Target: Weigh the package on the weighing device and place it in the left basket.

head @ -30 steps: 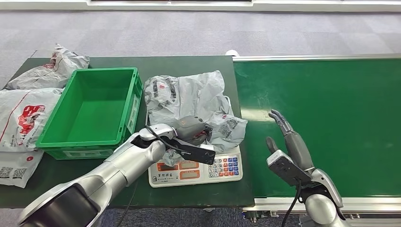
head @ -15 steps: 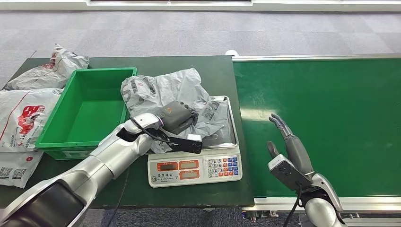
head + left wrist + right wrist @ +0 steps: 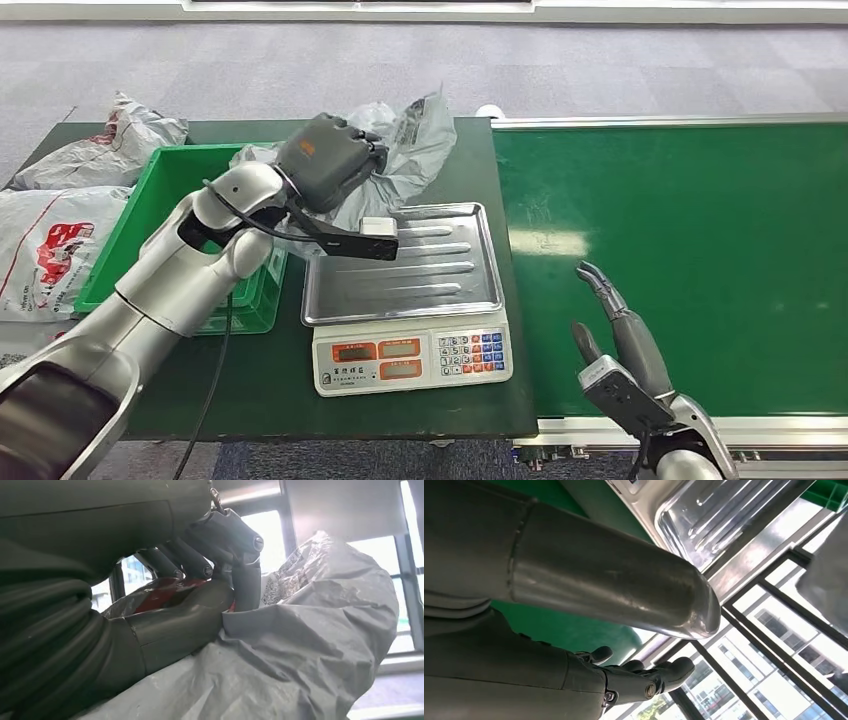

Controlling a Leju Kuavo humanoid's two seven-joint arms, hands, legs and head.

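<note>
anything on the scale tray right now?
Nothing visible on the scale tray: bare ribbed metal. The left hand holds the grey package lifted, beside the green basket. The tray's far-left corner sits behind the left arm, so that part can't be checked.

The left hand (image 3: pixel 328 160) hides much of the package (image 3: pixel 415 135); scale (image 3: pixel 412 357) readouts are illegible.

Scale tray (image 3: pixel 719 517) (ribbed) beyond spread fingers (image 3: pixel 664 676)

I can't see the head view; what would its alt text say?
The left robot hand holds a crumpled grey package lifted above the bare scale tray, beside the green basket. The right robot hand hovers open over the green conveyor belt.
</note>
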